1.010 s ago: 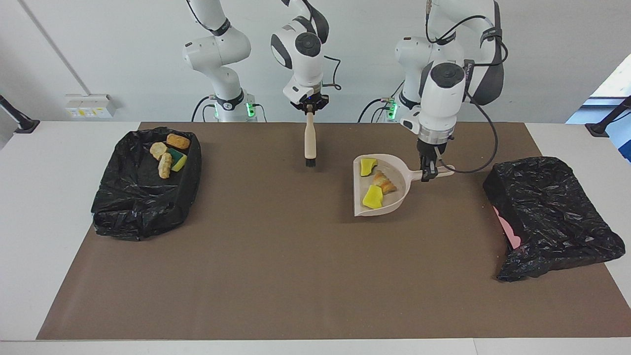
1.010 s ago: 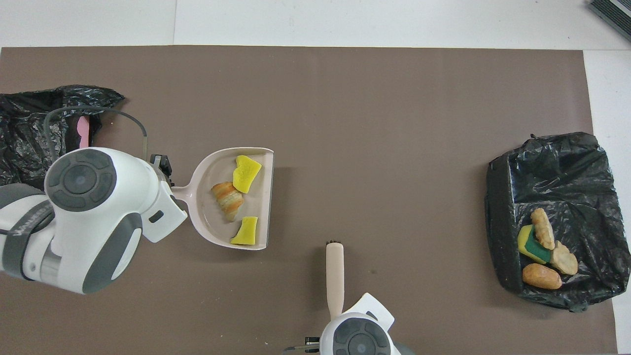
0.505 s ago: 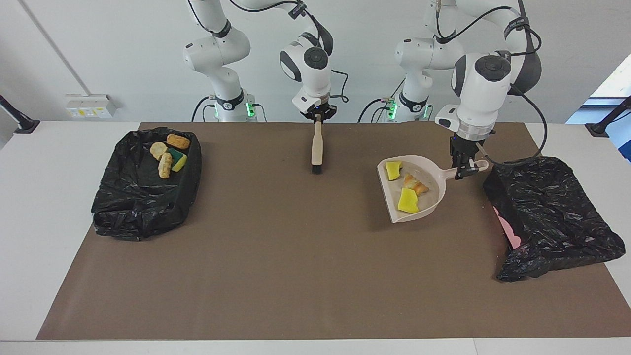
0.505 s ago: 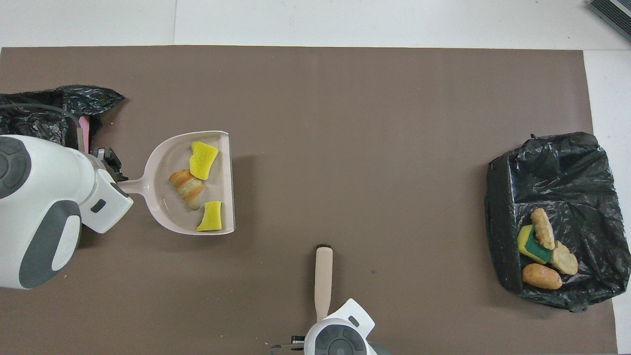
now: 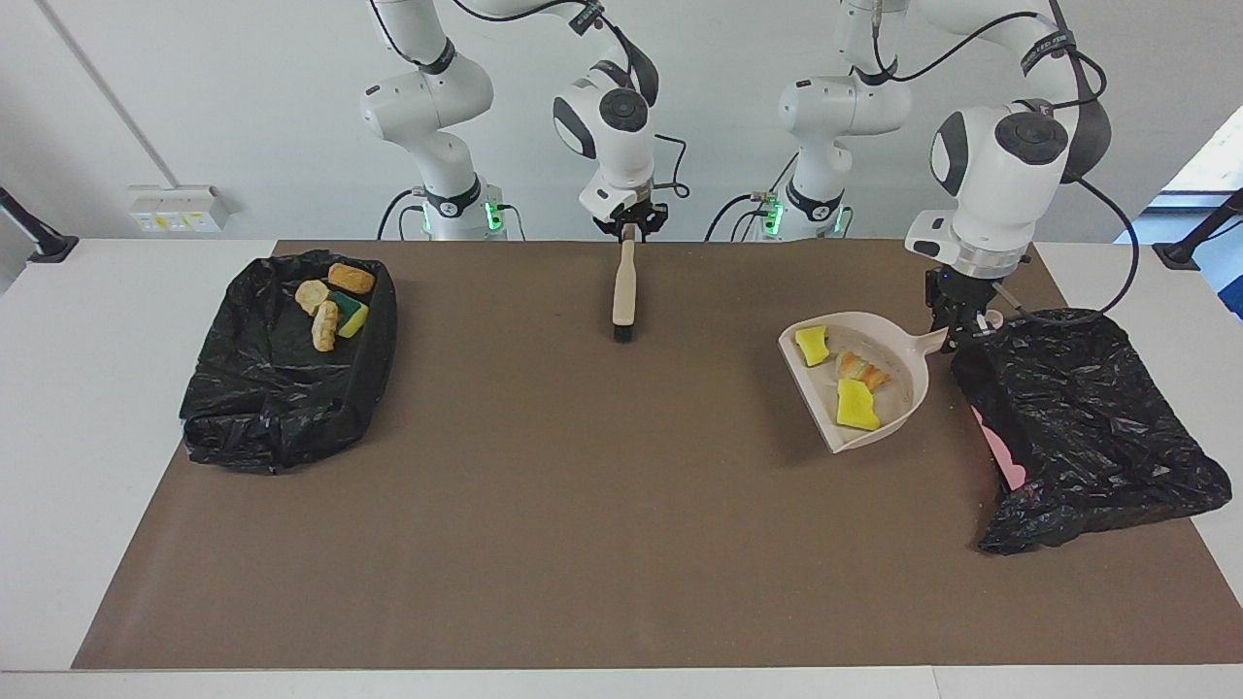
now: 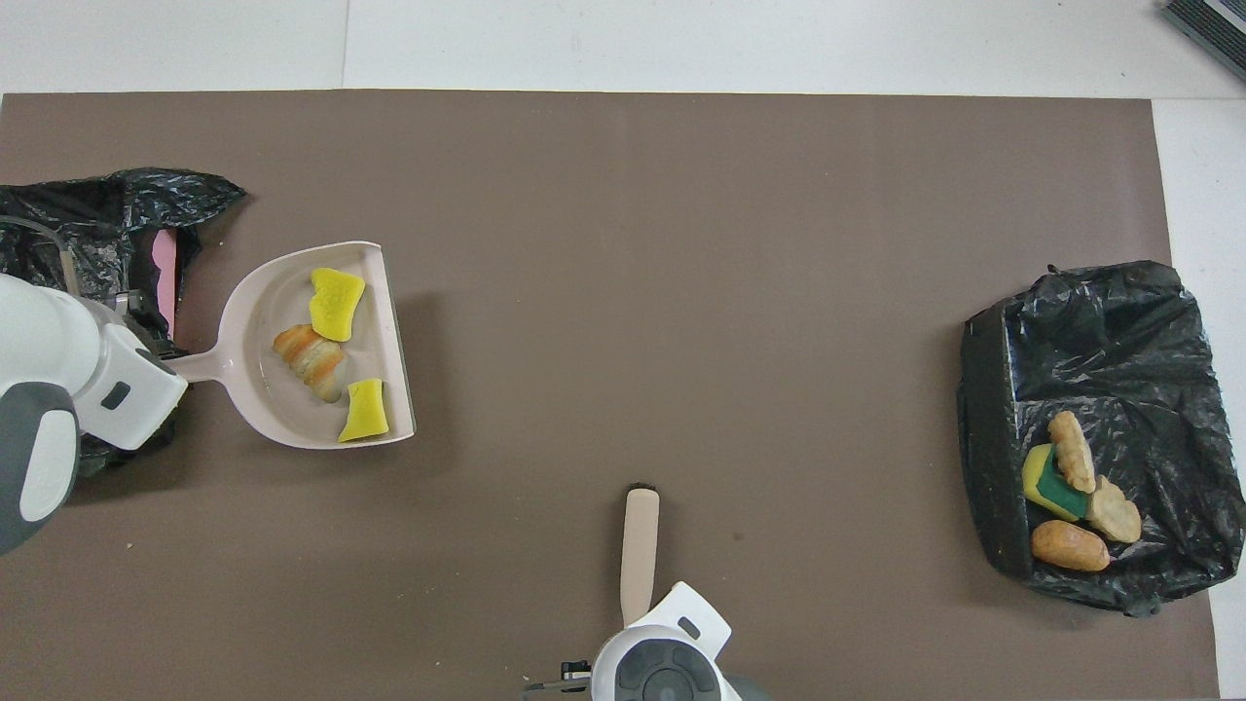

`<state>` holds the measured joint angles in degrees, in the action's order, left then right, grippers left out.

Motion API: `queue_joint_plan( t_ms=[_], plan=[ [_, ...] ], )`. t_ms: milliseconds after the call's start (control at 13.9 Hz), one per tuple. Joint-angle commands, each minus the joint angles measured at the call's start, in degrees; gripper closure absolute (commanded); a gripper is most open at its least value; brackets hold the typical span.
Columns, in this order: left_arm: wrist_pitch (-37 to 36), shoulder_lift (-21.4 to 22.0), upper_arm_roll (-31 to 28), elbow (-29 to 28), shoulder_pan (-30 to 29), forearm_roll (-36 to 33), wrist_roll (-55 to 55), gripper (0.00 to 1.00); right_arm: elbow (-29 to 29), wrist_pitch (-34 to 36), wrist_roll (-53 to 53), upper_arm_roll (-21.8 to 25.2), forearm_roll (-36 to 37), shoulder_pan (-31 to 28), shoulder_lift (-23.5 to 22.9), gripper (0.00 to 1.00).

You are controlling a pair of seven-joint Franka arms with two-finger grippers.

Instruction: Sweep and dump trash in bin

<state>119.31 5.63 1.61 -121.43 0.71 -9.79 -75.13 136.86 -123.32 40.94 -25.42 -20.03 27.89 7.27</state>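
My left gripper is shut on the handle of a beige dustpan, which it holds a little above the mat, right beside the black-bagged bin at the left arm's end of the table. In the pan lies trash: two yellow sponge chunks and a tan bread lump. The overhead view shows the same dustpan, with its trash, and the bin. My right gripper sits at the handle end of a beige brush, whose bristles rest on the mat.
A second black-bagged bin stands at the right arm's end and holds several bread and sponge scraps. A pink edge shows under the first bin's bag. A brown mat covers the table.
The left arm has carried the loaded dustpan across the mat up to the bin at its end. The right arm has lowered the brush until it slants with its bristles on the mat.
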Motion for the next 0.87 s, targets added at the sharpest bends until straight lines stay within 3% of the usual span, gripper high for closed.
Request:
queue_joint_plan(
  t_ms=[0,216,577,793],
  plan=[
    [1.1,-0.3,0.5,1.4,-3.8,2.3,-0.6,1.0,-6.2,7.2,-2.4,0.3,3.0,-4.3,0.2,0.0],
    [3.8,-1.3,0.5,2.4,-6.8,4.6,-4.5,1.0,-13.1,9.1,-2.8,0.3,8.4,-10.5,-0.1,0.0],
    [3.2,-6.5,0.5,11.1,-12.0,8.4,-9.0,1.0,-19.4,10.4,-9.3,0.5,14.8,-18.8,-3.0,0.0],
    [4.6,-6.6,0.5,11.4,-17.3,8.6,-9.5,1.0,-22.2,11.7,-15.8,5.8,15.3,-21.6,-2.7,0.0]
  ],
)
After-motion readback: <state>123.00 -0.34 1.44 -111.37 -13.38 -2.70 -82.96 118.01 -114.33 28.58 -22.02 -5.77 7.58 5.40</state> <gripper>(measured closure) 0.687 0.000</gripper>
